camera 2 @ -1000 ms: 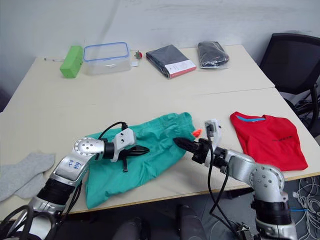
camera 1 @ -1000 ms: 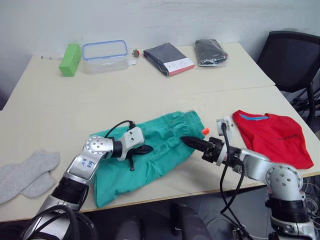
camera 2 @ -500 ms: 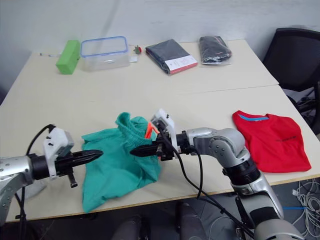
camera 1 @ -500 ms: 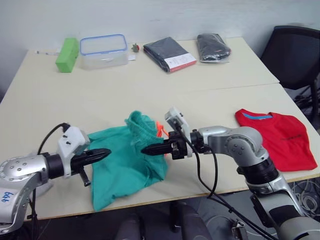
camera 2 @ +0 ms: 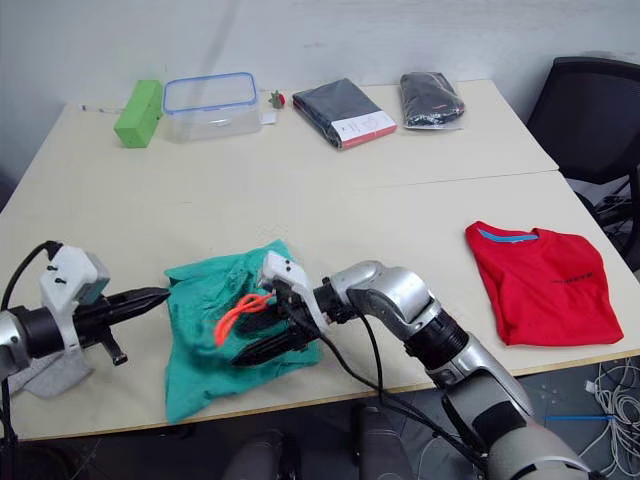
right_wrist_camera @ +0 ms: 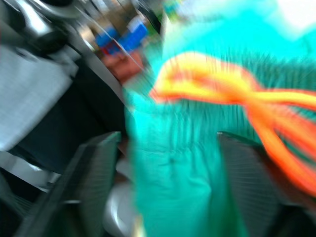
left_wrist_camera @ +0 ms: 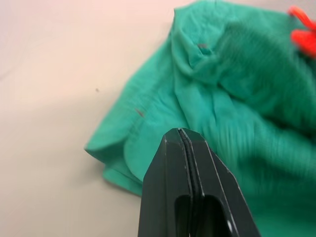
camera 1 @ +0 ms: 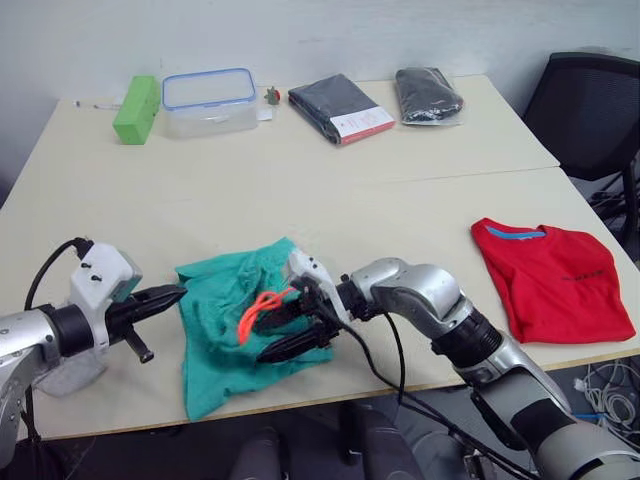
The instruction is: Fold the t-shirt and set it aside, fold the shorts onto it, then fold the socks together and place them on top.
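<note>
Left wrist view: crumpled shorts (left_wrist_camera: 222,98).

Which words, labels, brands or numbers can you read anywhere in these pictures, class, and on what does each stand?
No text can be read as it stands.
White and red label on the dark folded garment: print too small to read.
Small dark mark on the chest of the red t-shirt: too small to read.
White tag beside the clear lidded box: nothing legible.
</note>
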Robot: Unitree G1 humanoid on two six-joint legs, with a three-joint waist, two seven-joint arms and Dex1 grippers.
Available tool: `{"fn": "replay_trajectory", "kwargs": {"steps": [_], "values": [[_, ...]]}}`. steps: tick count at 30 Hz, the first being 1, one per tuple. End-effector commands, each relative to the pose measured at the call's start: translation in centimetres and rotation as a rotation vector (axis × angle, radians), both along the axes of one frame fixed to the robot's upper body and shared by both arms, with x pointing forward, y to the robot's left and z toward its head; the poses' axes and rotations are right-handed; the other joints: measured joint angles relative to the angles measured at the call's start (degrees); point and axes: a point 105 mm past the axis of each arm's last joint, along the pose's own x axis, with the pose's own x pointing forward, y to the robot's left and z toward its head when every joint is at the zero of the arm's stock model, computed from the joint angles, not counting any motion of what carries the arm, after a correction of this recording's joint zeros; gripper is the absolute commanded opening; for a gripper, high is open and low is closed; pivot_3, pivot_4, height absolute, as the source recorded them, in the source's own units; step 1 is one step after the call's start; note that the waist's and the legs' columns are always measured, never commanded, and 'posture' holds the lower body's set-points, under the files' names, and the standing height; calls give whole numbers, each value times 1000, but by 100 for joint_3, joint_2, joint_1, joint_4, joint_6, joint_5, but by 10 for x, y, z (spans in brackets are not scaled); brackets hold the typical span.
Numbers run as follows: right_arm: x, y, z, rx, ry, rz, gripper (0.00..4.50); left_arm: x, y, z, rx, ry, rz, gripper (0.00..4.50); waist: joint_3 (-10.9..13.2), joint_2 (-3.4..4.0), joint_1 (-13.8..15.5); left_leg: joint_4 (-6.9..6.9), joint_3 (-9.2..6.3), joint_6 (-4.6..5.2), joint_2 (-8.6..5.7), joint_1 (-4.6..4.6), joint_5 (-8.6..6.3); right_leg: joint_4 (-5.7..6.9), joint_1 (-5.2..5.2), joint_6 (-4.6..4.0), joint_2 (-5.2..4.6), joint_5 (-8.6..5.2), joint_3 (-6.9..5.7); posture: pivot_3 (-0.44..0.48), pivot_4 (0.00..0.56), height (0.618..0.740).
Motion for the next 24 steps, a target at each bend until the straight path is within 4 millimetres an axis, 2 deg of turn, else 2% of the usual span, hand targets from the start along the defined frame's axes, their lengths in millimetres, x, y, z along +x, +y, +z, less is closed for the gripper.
{"fn": "replay_trajectory", "kwargs": {"steps": [1,6,8,10,12,15,18,21,22,24], "values": [[-4,-14,29,75,-37,47,4486,10,-23,21,-18,-64,-120,0,-1,-1,20,0,-7,-1,-3,0,1,2,3,-1,-4,-1,-2,0,150,740],[4,-37,37,67,-101,-7,4486,17,-83,34,-72,-73,-388,0,-4,-6,13,1,-9,1,-9,-2,3,25,9,4,-3,3,-13,0,150,740],[10,-43,37,58,-125,-52,4486,14,-104,29,-72,-39,-482,0,-3,-6,-9,2,-5,2,-11,-1,3,25,10,6,0,3,-10,0,150,740],[20,-46,38,52,-145,-126,4115,9,-116,15,-28,16,-548,0,-3,-6,-64,2,12,2,-7,1,3,25,5,7,13,4,9,0,150,740],[26,-48,38,46,-153,-168,3545,8,-116,-4,53,69,-553,0,-3,-6,-93,2,20,-5,-7,2,3,24,0,8,29,4,17,0,150,740],[36,-51,36,30,-190,-225,2486,15,-93,-36,205,137,-442,0,-3,-5,-139,2,20,-24,0,4,4,26,-5,1,54,1,20,0,150,740],[60,-49,29,-15,-275,-328,1426,4,-67,-46,261,199,-340,0,-2,-7,-170,3,23,-35,7,10,8,23,-14,-12,80,-6,33,0,150,740],[76,-39,26,-21,-357,-367,320,-16,-56,-56,282,254,-307,0,-1,-6,-174,3,22,-38,18,13,10,29,-15,-20,77,-9,42,0,150,740],[77,-33,26,-12,-377,-363,45,-21,-55,-59,276,269,-298,0,1,-3,-170,3,22,-38,23,15,10,31,-15,-22,77,-9,43,0,150,740],[76,-19,27,12,-421,-331,45,-27,-55,-65,252,277,-275,0,1,-3,-168,3,24,-39,32,17,10,35,-15,-23,79,-10,45,0,150,740]]}}
